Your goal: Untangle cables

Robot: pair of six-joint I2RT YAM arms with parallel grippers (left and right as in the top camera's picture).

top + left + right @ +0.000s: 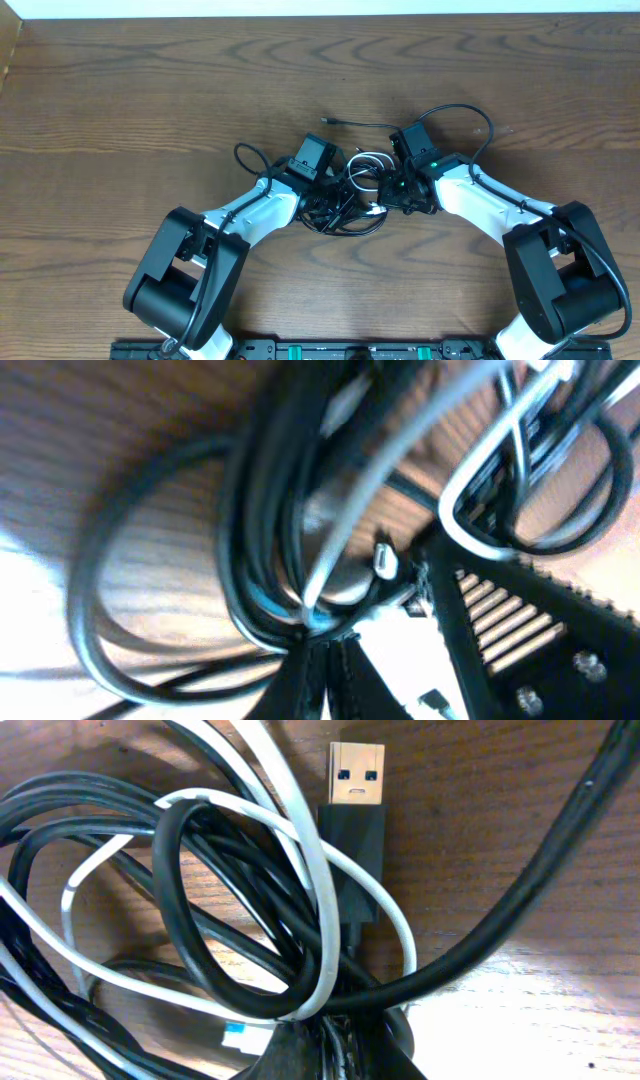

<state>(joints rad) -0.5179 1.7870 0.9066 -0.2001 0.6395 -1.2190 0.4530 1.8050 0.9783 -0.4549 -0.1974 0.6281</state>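
Left gripper (318, 645) is pinching shut on black strands. Right gripper (335, 1045) is clamping closed where white and black cords cross. Between them, the bundle of thin black and white flexible cables (350, 195) is lying mid brown wooden table (150, 90). Probably light, limp and snag-prone, so the stiff gold-tipped USB plug (357, 780) at 12 o'clock looks the better hold.

One cable bundle (350, 195), two arms (245, 210) (480, 200)

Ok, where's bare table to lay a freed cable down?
Bare table runs wide on the far left, beyond the left arm's wire loop, and along the far edge past the stray plug. Far right is open too. Crowded: the cables between the left gripper and right gripper, and the near edge with the arm bases.
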